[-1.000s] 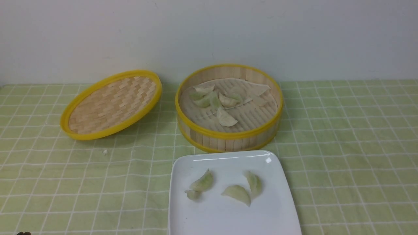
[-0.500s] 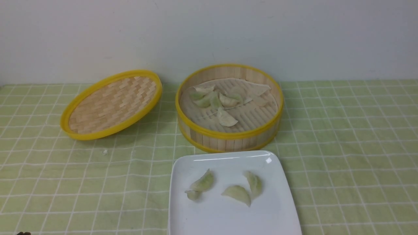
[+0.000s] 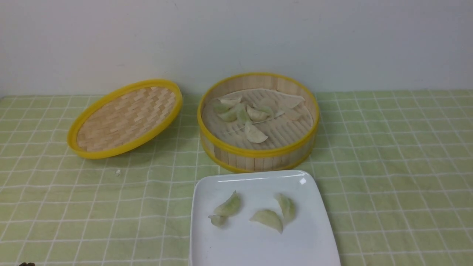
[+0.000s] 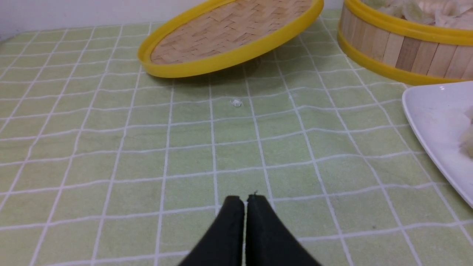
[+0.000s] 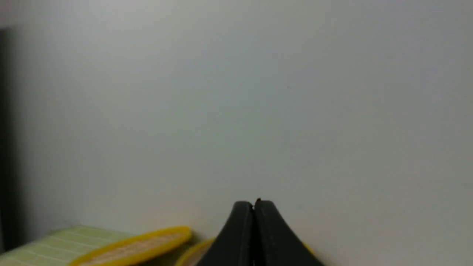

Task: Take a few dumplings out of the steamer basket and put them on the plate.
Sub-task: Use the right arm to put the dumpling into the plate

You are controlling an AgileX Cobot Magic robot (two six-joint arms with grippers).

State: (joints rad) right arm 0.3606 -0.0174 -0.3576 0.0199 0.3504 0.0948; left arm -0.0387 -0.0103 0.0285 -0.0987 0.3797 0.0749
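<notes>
Four dumplings (image 3: 268, 219) lie on the plate (image 3: 317, 244) touching the steamer basket (image 3: 258, 157); both hands (image 4: 245, 199) (image 5: 254, 204) pinched empty. Reaching again risks crushing soft dumplings.

Glossy white plate (image 3: 310, 207), bamboo steamer basket (image 3: 258, 157)
</notes>
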